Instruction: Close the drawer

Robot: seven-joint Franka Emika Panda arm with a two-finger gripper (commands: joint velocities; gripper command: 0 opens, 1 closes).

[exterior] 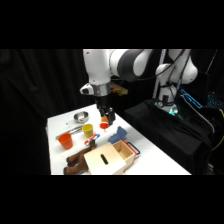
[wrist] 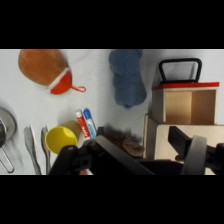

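Observation:
The drawer (exterior: 126,149) stands pulled out of the pale wooden box (exterior: 106,161), whose top has a slot. Its red-and-dark loop handle (exterior: 134,147) faces the table's right edge. In the wrist view the drawer (wrist: 190,106) is an empty tray at the right, with its red front and dark loop handle (wrist: 180,70) above it and the box (wrist: 167,142) below. My gripper (exterior: 106,117) hangs above the table behind the box, apart from the drawer. In the wrist view the gripper (wrist: 135,160) is open with nothing held.
A blue soft object (wrist: 127,75) lies beside the drawer. Also on the table are a yellow cup (wrist: 61,139), an orange cup (exterior: 65,140), a metal bowl (exterior: 80,117), tongs (wrist: 37,150), markers (wrist: 86,122) and an orange-brown mitt (wrist: 45,67). A brown toy (exterior: 75,162) lies left of the box.

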